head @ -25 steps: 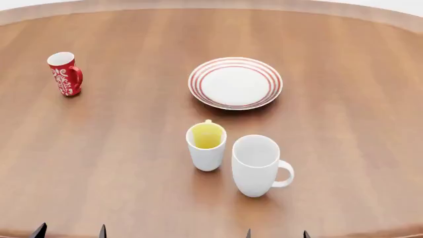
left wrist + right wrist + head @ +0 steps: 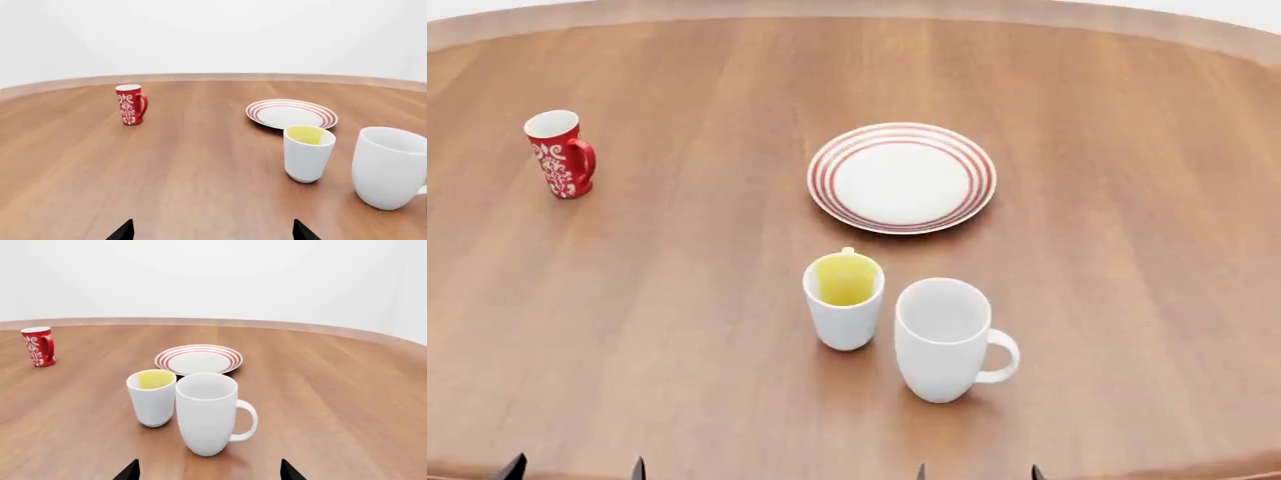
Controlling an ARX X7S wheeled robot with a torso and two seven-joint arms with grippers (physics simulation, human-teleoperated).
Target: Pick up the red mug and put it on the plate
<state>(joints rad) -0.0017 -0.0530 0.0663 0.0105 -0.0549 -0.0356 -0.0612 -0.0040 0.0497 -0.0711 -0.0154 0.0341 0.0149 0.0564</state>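
1. A round wooden table (image 2: 694, 300) fills the head view, its curved far edge running along the top of the frame.
2. The red mug (image 2: 561, 154) stands upright in the upper left of the head view, well apart from everything else. It is slim, red with white swirls, white inside, and its handle faces right in the frame.
3. The plate (image 2: 902, 178), white with red rings around its rim, lies flat just above and right of the frame's centre. Nothing rests on it.
4. Below the plate, near the centre, stands a white mug with a yellow inside (image 2: 843, 300). Just beside it, lower and to the right, stands a larger plain white mug (image 2: 945, 340) with its handle pointing right. The two look very close; whether they touch cannot be told.
5. The left gripper (image 2: 574, 468) shows only as two dark fingertips at the bottom left edge of the head view. The tips are spread apart with bare table between them, so the claw is released and empty.
6. The right gripper (image 2: 977, 471) shows likewise as two dark tips at the bottom edge, right of centre, spread apart and empty.
7. In the left wrist view, the red mug (image 2: 131, 104) stands far off, left of centre.
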